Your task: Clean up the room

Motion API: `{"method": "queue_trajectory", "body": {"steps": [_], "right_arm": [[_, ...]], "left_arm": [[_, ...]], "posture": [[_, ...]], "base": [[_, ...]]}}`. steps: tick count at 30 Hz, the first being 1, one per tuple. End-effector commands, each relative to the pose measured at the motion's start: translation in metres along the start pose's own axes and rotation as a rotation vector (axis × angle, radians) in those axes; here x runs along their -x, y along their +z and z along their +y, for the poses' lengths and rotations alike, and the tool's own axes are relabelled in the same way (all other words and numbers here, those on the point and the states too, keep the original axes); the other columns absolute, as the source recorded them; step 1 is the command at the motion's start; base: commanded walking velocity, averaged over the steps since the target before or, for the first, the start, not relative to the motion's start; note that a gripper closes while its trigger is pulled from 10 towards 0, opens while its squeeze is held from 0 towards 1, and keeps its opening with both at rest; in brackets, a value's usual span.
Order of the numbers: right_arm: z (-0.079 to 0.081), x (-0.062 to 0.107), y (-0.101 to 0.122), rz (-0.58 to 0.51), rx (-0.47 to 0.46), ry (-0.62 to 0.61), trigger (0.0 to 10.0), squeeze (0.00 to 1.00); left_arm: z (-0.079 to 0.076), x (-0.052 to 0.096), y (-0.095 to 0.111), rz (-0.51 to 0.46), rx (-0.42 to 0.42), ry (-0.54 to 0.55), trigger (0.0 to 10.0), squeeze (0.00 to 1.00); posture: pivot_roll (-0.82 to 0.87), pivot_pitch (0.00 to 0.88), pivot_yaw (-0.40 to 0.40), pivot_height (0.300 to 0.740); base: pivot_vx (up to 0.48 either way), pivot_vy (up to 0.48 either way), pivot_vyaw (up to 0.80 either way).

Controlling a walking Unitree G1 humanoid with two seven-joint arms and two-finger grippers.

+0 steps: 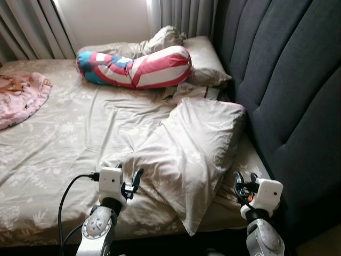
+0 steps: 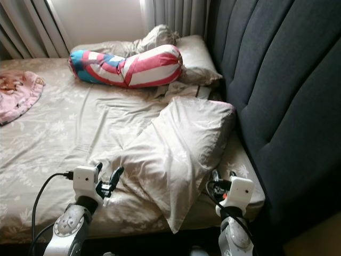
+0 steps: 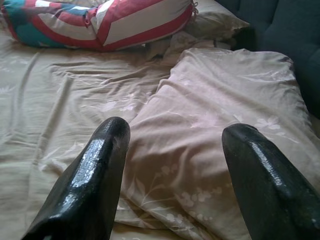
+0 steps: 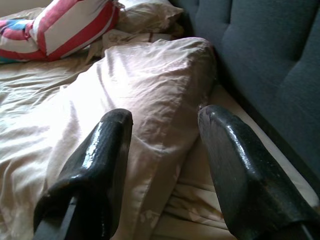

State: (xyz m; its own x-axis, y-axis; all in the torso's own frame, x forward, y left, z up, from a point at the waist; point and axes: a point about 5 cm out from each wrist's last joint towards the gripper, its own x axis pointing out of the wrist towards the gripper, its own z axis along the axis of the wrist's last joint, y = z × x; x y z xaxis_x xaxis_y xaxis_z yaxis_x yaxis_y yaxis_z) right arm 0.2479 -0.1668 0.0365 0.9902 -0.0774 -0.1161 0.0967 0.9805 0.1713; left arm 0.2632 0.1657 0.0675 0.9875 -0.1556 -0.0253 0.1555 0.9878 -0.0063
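A large beige pillow lies askew on the near right of the bed, one corner hanging toward the front edge. My left gripper stands open just left of its near end, and the left wrist view has the pillow between the black fingers. My right gripper stands open at the pillow's near right side, by the headboard, with the pillow ahead of its fingers. A red, white and blue bolster lies across the far end.
The dark grey padded headboard runs along the right. A second beige pillow and a crumpled cloth sit at the far end. A pink blanket lies at the far left. Curtains hang behind the wrinkled floral sheet.
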Motion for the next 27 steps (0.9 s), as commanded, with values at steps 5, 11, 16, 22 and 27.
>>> {"method": "queue_trajectory", "body": {"steps": [5, 11, 16, 22, 27], "right_arm": [[0.0047, -0.0002, -0.0021, 0.013, -0.013, 0.023, 10.0, 0.0], [0.0062, -0.0003, -0.003, 0.019, -0.008, 0.036, 10.0, 0.0], [0.0076, 0.0002, -0.0046, 0.029, -0.006, 0.049, 10.0, 0.0], [0.0095, 0.0004, -0.0062, 0.043, -0.002, 0.068, 10.0, 0.0], [0.0118, 0.0012, -0.0092, 0.064, 0.019, 0.088, 10.0, 0.0]], "left_arm": [[0.0025, 0.0, 0.0011, 0.003, -0.007, 0.009, 10.0, 0.0], [0.0032, -0.0003, 0.0008, 0.006, -0.009, 0.014, 10.0, 0.0], [0.0035, -0.0006, 0.0007, 0.007, -0.007, 0.015, 10.0, 0.0], [0.0035, -0.0007, 0.0008, 0.005, -0.007, 0.015, 10.0, 0.0], [0.0033, -0.0012, 0.0015, 0.001, -0.007, 0.012, 10.0, 0.0]], "posture": [[-0.11, 0.005, -0.013, 0.66], [-0.11, 0.005, -0.013, 0.66], [-0.11, 0.005, -0.013, 0.66], [-0.11, 0.005, -0.013, 0.66], [-0.11, 0.006, -0.013, 0.66]], "base": [[0.0, 0.0, 0.0], [0.174, 0.0, 0.0], [0.289, 0.0, 0.0], [0.302, 0.0, 0.0], [0.185, 0.0, 0.0]]}}
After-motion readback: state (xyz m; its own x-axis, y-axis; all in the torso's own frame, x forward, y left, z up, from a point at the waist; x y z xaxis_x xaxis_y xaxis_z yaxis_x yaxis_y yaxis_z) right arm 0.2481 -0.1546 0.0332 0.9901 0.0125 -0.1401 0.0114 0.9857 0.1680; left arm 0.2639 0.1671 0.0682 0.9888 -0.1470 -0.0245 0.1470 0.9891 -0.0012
